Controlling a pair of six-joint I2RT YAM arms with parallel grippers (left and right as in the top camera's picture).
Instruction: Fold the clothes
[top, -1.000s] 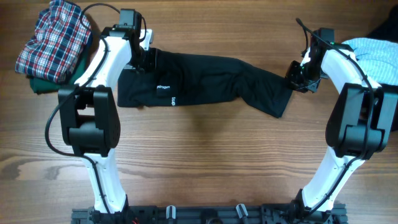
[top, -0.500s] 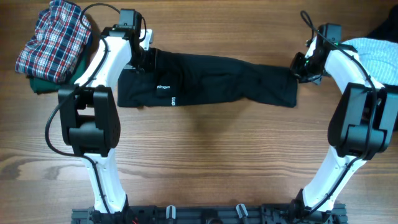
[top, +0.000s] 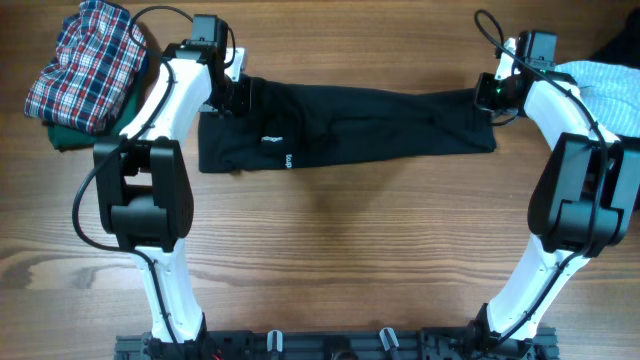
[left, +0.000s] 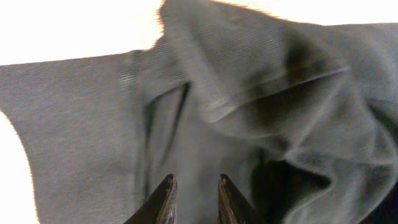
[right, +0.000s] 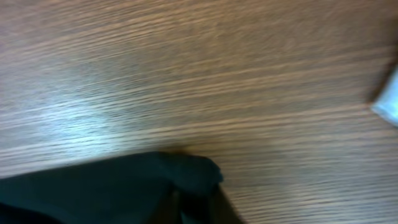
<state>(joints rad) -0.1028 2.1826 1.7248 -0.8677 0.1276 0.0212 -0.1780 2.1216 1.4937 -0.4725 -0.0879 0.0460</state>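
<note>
Item: black T-shirt (top: 350, 125), lying lengthwise across the far side of the table (top: 330, 250). Change: the right end, a second ago sagging toward the near edge, is now drawn up and outward, so the garment lies straight, likely ready for a fold. Left jaws: slightly open above its upper left part. Right jaws: at its upper right corner, grip cannot be told
</note>
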